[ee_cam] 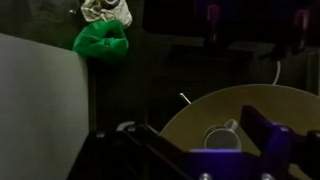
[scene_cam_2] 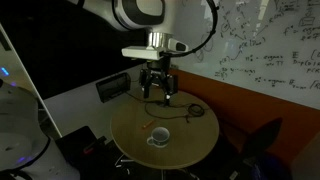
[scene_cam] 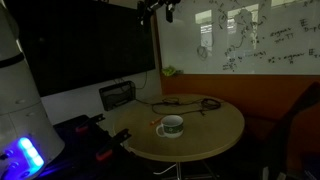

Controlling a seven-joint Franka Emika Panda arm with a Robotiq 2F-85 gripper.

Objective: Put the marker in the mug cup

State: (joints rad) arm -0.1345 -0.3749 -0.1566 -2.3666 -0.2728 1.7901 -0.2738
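Dim room, round tan wooden table [scene_cam_2: 195, 140] in the middle. High above it, black two-finger gripper [scene_cam_2: 157, 95], jaws parted, holding nothing. On the tabletop, squat white mug cup [scene_cam_2: 158, 137] with greenish band. Just beside it, lying flat, tiny orange-red marker [scene_cam_2: 146, 128]. Likely light, stiff, prone to rolling; best pinched mid-length across the barrel.

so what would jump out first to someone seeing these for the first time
The pale round table stands out in the dim room, with the white mug cup standing on it. Above it hangs the gripper, open and empty, before a whiteboard covered in writing.
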